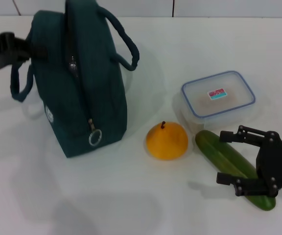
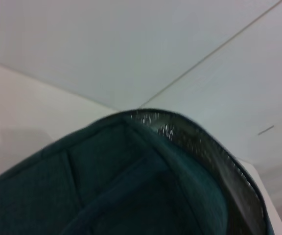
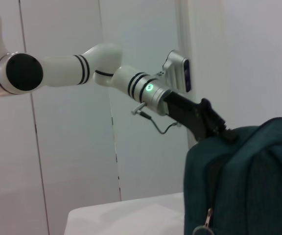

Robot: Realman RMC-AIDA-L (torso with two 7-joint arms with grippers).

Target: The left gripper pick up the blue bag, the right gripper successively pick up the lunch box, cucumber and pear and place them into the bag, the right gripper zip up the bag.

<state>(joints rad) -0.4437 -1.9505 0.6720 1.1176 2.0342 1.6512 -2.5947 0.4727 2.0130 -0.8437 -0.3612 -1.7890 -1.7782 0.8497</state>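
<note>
You have the blue bag (image 1: 80,83) standing upright at the table's left, steadied at its top edge by the left gripper (image 1: 6,49); those fingers clamp fabric. The lunch box (image 1: 218,98) sits right of it, the pear (image 1: 167,141) between them. Your right gripper (image 1: 246,164) hovers spread wide above the cucumber (image 1: 234,166), holding nothing. The zipper looks open, allowing loading

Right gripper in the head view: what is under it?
The right gripper hovers with fingers open over the cucumber, whose far end shows toward the pear and near end pokes out below. The cucumber's middle is covered by the gripper.
</note>
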